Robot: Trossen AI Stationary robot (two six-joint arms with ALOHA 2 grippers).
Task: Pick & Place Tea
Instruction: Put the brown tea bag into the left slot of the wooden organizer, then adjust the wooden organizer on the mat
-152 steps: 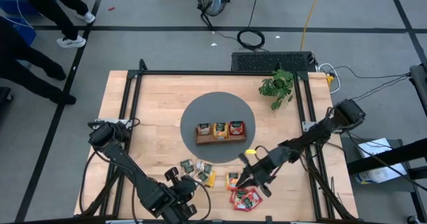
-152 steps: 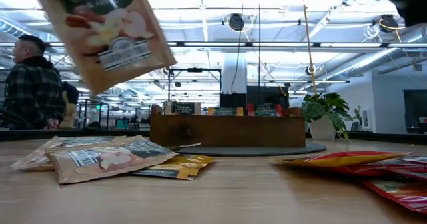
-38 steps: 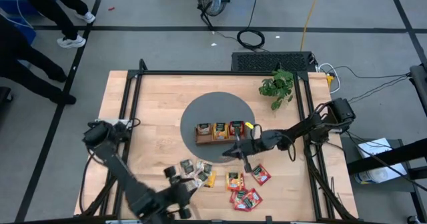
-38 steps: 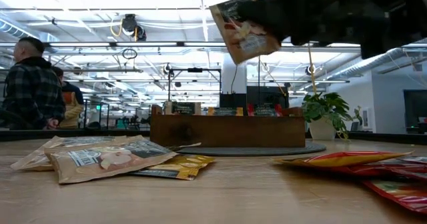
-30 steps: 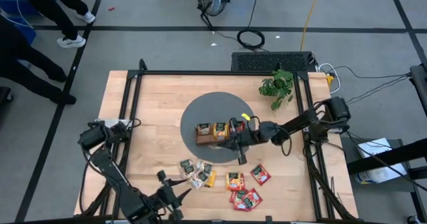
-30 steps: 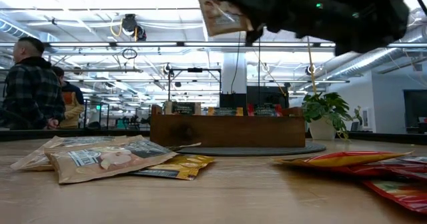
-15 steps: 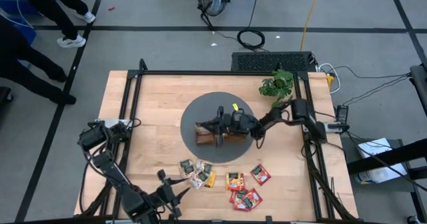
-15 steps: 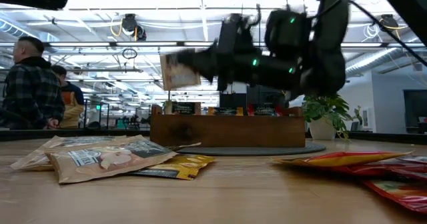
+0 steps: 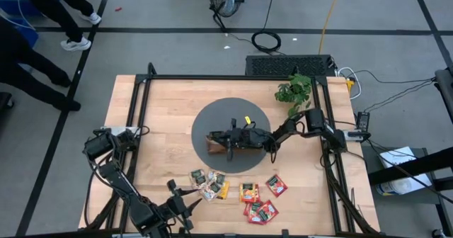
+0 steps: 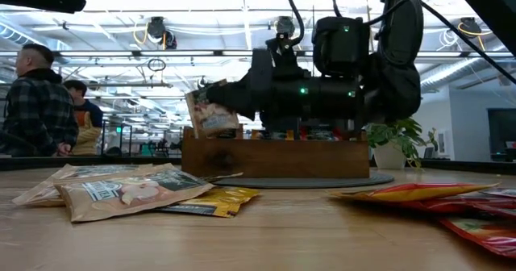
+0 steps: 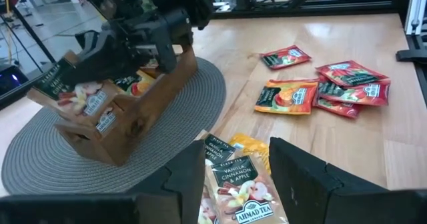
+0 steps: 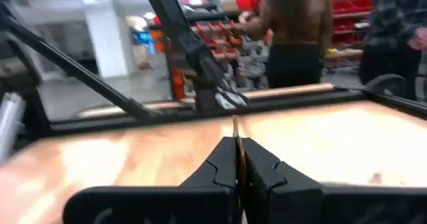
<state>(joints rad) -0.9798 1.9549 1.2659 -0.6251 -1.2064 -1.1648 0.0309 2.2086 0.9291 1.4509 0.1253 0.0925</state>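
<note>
Pinching a tan sachet [image 10: 211, 110], the right gripper [image 10: 239, 98] hangs over the tray's [image 10: 274, 159] end.
Its arm hides the tray from above; the left gripper [image 11: 235, 159], spread, hovers above loose sachets [image 9: 210, 182] on the bench [image 9: 163, 110].

Glossy foil-like sachets [image 11: 287, 96]; brown wooden tray [image 11: 137, 114] (matt); woven grey mat [image 11: 40, 161]

Lighting is bright and even, coming from ceiling strip lights [image 10: 242, 13] that glare white in the low view. Shadows on the table [image 9: 170, 117] are faint. In that low view the right arm [image 10: 339, 69] stands dark against the light. The right wrist view is soft, its background blurred. The nearest sachets [image 10: 121, 192] are slightly out of focus.
</note>
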